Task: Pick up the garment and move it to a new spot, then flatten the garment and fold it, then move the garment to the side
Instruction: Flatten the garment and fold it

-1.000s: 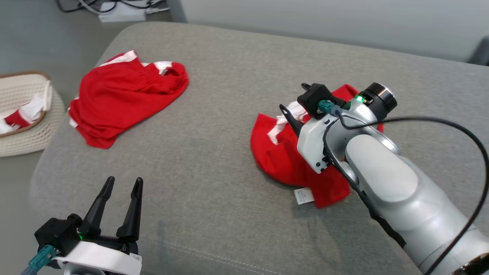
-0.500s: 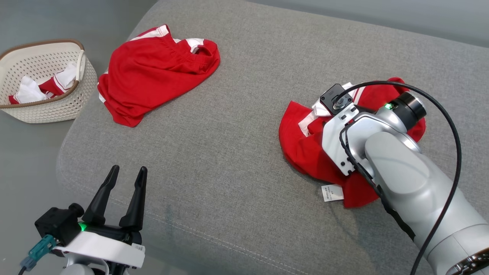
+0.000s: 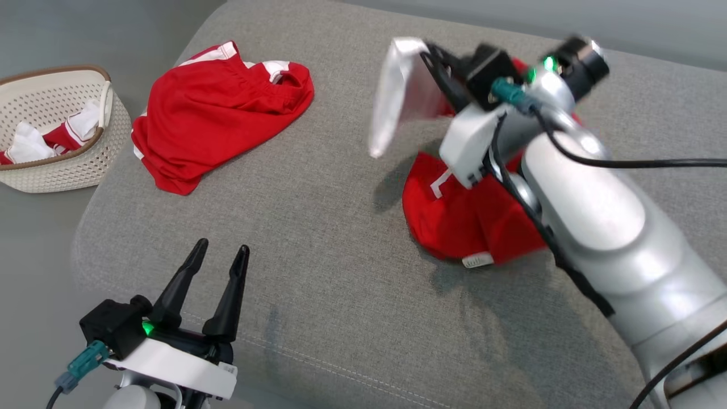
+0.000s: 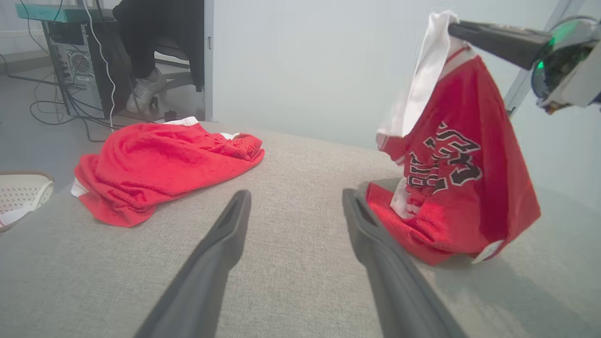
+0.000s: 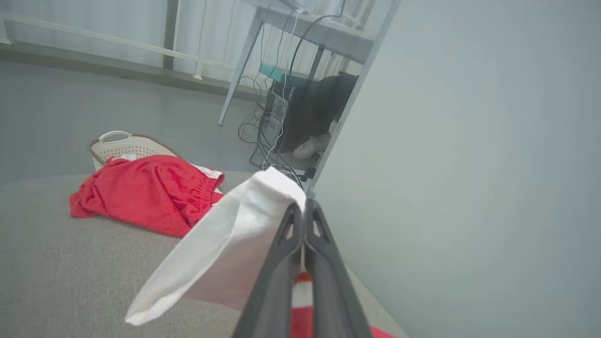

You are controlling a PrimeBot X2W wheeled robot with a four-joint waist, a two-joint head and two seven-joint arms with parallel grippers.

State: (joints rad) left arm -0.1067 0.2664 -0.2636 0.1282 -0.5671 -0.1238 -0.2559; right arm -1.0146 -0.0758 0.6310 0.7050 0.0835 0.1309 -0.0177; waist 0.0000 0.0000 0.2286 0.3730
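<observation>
The garment (image 3: 454, 221) is a red jersey with white trim and black lettering, at the right of the grey cushion (image 3: 318, 238). My right gripper (image 3: 429, 54) is shut on its white edge (image 3: 397, 91) and holds that part up in the air, while the lower red part still rests on the cushion. The left wrist view shows the jersey (image 4: 455, 178) hanging from the right gripper (image 4: 458, 30). In the right wrist view the white band (image 5: 225, 253) drapes left of my closed right gripper (image 5: 303, 206). My left gripper (image 3: 222, 247) is open and empty near the cushion's front left, also seen as the left gripper (image 4: 296, 195).
Red shorts (image 3: 216, 108) lie crumpled at the cushion's far left. A cream perforated basket (image 3: 62, 165) holding red and white clothes stands on the floor to the left. Beyond the cushion are a computer tower (image 4: 75, 70), cables and a person's foot (image 4: 145, 89).
My right gripper has shut on the jersey's white edge and risen, lifting that part off the cushion. The head camera has shifted. The left gripper stays open.
</observation>
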